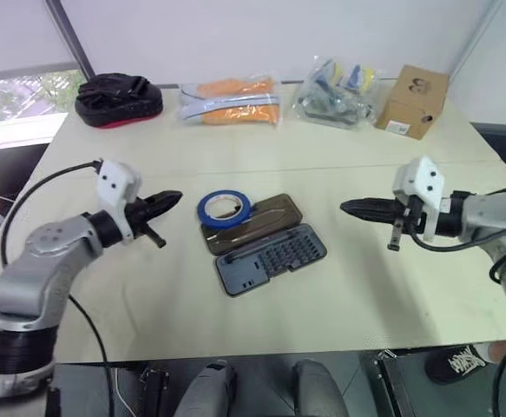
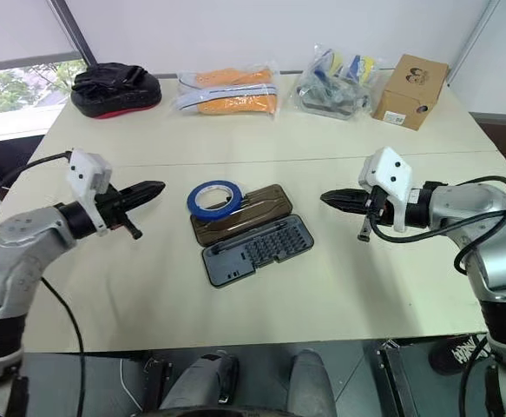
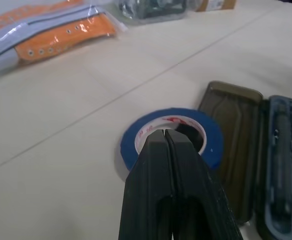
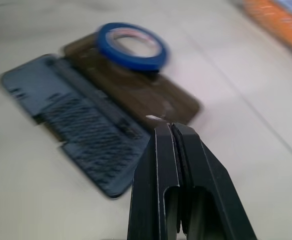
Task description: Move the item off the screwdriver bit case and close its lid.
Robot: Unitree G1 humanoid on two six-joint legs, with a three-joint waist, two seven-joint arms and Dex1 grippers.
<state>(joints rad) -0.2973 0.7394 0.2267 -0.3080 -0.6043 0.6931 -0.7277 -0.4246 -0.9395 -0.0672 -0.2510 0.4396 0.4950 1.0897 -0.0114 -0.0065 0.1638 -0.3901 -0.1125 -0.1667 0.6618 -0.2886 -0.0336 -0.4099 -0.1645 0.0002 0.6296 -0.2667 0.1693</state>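
Nearest the camera, the case [image 1: 272,257] lies open on the table [image 1: 148,304], its grey tray full of rows of small bits. Hinged along the tray's far side, the lid [image 1: 257,221] is folded flat onto the table, brown and see-through. On the lid's left end sits the tape [image 1: 224,208], a blue ring with a white core, lying flat and partly hanging over the lid's corner.

Left of the case, the left gripper [image 1: 173,200] hovers above the table with its two black fingers pressed together and nothing between them, its tip aimed at the tape but apart from it. In the left wrist view the closed fingers [image 3: 158,165] line up with the tape's near rim.

Right of the case, the right gripper [image 1: 350,208] also hovers with its fingers pressed together, empty, pointing at the lid's right end and well apart from it.

Beyond the case, along the far edge of the table, lie a black pouch [image 1: 118,97] with red trim to the far left, an orange bagged pack [image 1: 230,100] straight behind, a clear bag [image 1: 335,91] of mixed parts to the right of that, and a cardboard box [image 1: 413,101] at the far right.
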